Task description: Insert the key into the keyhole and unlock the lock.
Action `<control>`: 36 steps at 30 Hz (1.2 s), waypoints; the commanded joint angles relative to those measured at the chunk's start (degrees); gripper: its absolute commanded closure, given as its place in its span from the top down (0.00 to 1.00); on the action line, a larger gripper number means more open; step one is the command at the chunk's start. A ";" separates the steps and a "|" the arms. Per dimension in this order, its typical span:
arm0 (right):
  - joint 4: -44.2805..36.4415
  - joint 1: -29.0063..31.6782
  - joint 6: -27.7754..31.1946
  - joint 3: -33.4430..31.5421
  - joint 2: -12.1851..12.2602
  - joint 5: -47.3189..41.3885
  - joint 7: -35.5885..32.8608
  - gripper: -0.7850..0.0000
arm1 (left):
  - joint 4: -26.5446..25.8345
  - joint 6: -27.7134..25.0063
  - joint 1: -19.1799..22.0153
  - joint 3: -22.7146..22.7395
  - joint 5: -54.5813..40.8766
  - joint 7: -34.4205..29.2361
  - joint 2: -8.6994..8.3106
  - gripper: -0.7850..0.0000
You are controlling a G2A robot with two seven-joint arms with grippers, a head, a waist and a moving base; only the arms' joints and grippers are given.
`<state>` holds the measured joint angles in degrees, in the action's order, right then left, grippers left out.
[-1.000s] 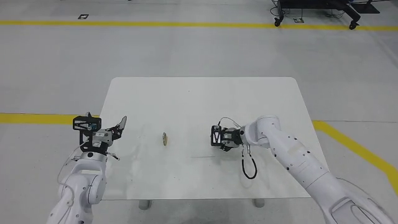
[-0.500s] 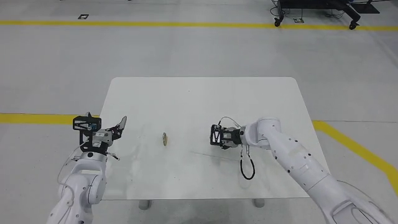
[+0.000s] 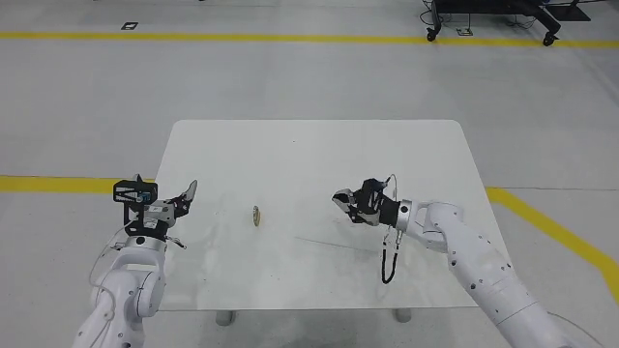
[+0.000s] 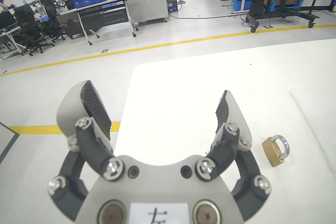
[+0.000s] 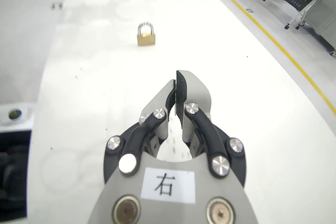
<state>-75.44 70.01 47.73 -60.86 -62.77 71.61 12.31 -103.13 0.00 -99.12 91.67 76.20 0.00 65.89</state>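
Note:
A brass padlock (image 3: 255,216) with a silver shackle lies on the white table (image 3: 309,145), left of the middle. It also shows in the left wrist view (image 4: 275,151) and, farther off, in the right wrist view (image 5: 146,37). My right gripper (image 3: 340,200) hovers to the right of the padlock and points toward it. It (image 5: 175,78) is shut, and a thin metal edge, seemingly the key (image 5: 174,107), is pinched between its pads. My left gripper (image 3: 184,196) sits at the table's left edge, open (image 4: 157,96) and holding nothing.
A black cable loop (image 3: 389,261) hangs from the right arm over the table's front right. Bare tabletop lies between the right gripper and the padlock. Yellow floor lines, desks and shelving surround the table.
The right gripper has lifted off the table, shifted slightly right and turned to face the padlock. The left arm and the padlock have not moved.

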 commanded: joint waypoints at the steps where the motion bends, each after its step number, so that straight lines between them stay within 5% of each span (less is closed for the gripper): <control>1: 1.55 0.13 1.87 -0.53 -0.05 -4.46 1.92 0.00 | 0.00 0.00 0.00 0.00 0.00 0.00 0.00 1.00; 13: 1.55 0.13 1.87 -0.53 -0.05 -4.46 1.92 0.00 | 0.00 0.46 0.07 0.33 -0.46 0.34 0.04 1.00; 16: 3.14 0.30 4.86 -0.51 -0.29 -9.94 3.36 0.00 | -0.75 3.85 -0.09 1.23 -7.68 1.09 0.63 1.00; 21: 6.31 -0.90 10.27 3.96 -1.59 -25.82 8.24 0.00 | -1.32 -8.49 2.85 0.36 -29.35 -11.61 0.87 1.00; 26: 6.92 -2.96 10.27 11.01 -0.93 -43.62 7.33 0.00 | -0.94 -10.20 4.90 0.30 -31.75 -17.64 0.66 1.00; 36: 6.94 -3.05 10.27 11.21 -0.80 -44.78 7.26 0.00 | -0.41 -12.85 4.96 -0.32 -36.50 -17.86 0.80 1.00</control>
<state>-68.50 66.96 58.00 -49.66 -63.57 26.86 19.56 -103.92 -10.84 -94.22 91.70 43.78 -17.64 66.61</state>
